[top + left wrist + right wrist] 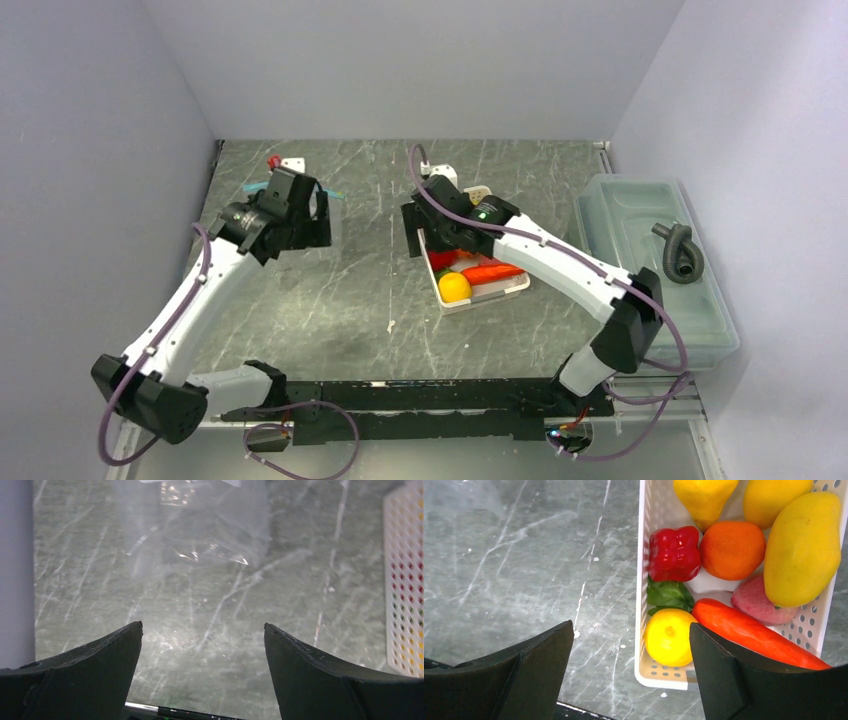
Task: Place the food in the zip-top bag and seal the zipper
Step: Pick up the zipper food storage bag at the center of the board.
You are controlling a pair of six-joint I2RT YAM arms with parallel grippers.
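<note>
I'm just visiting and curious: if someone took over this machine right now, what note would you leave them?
Left fingers: open, empty, hovering over the table short of the bag.
Right fingers: open, empty, above the basket rim.
Food: in the basket; none seen in the bag.
Done: nothing bagged.
To do: move food into bag, seal it.

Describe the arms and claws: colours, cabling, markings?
The left arm and right arm have white links with black joints and bases. A mauve cable runs along each. A green light glows on the right wrist. The left claw and right claw have matte black wedge-shaped fingers. No readable markings.
</note>
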